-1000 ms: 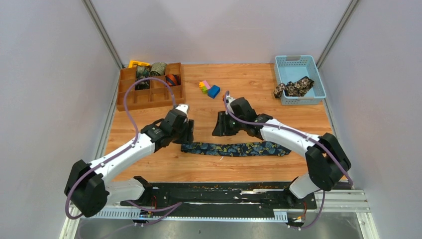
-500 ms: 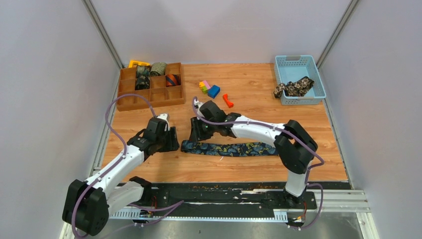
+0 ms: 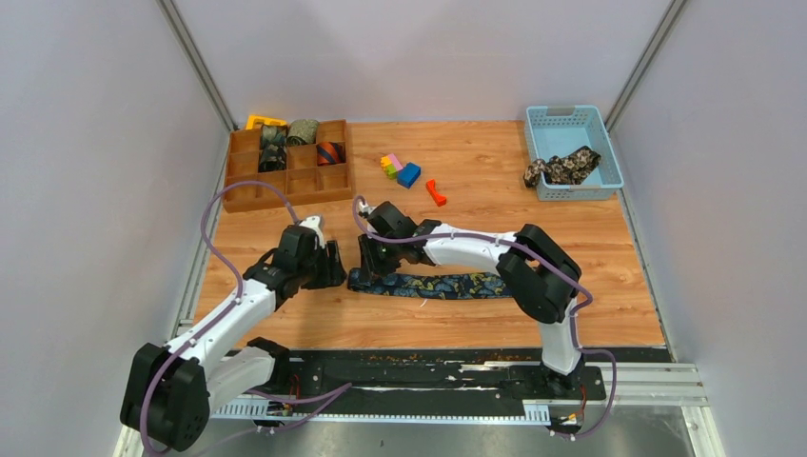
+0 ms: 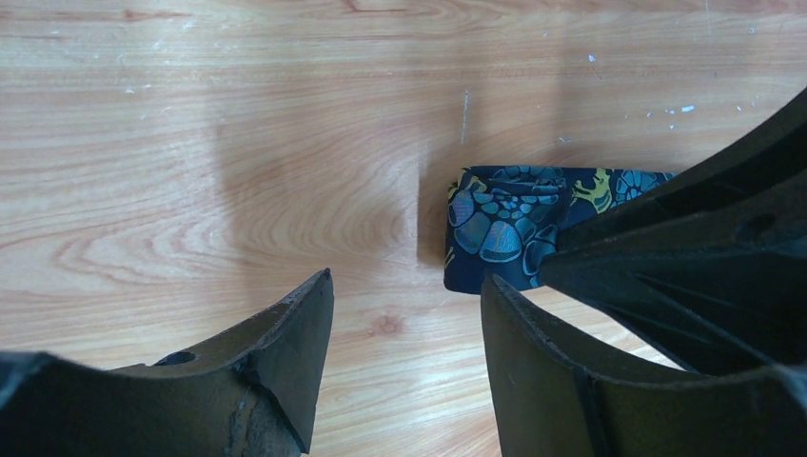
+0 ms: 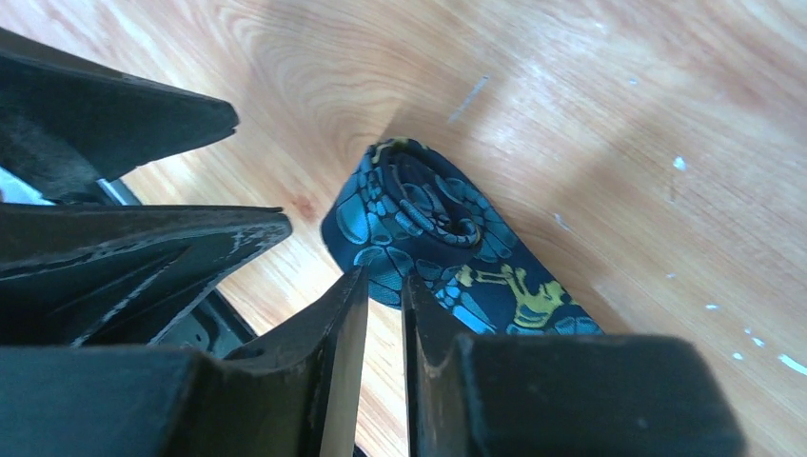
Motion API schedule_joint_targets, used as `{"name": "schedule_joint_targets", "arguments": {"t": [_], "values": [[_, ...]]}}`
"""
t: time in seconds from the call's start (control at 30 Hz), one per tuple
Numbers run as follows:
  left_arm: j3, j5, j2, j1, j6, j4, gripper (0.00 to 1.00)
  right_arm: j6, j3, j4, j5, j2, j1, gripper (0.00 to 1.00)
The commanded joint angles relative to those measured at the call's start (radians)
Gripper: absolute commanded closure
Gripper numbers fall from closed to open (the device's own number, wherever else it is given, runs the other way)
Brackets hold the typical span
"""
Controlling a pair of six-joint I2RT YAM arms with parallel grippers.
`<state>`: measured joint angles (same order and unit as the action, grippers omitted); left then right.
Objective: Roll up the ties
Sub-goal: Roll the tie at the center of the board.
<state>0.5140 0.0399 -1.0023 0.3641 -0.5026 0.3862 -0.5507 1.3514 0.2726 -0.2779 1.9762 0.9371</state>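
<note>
At centre: navy paisley tie (image 3: 447,285) lies left-right, curled end leftward.

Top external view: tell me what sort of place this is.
Probably a lab robot test cell: plain grey walls enclose the wooden table, with the left arm and right arm bolted at its edge.

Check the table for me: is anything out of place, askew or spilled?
A black-and-tan floral fabric tie spills crumpled over the near-left corner of the light blue plastic basket, partly out. Small coloured plastic blocks and a red plastic piece lie loose on the wooden table, unrelated to tie rolling.
</note>
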Motion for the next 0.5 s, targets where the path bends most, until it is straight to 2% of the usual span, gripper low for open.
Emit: {"name": "schedule_joint_targets", "arguments": {"t": [0.0, 0.3, 0.47], "values": [[-0.014, 0.040, 0.004, -0.010, 0.024, -0.083, 0.34, 0.028, 0.019, 0.019, 0.058, 0.010, -0.011, 0.80], [-0.019, 0.138, -0.032, -0.010, 0.052, -0.172, 0.29, 0.030, -0.012, 0.005, 0.066, 0.022, -0.021, 0.81], [-0.004, 0.135, -0.098, -0.013, 0.079, -0.186, 0.29, 0.029, -0.019, -0.006, 0.059, 0.032, -0.026, 0.82]]}}
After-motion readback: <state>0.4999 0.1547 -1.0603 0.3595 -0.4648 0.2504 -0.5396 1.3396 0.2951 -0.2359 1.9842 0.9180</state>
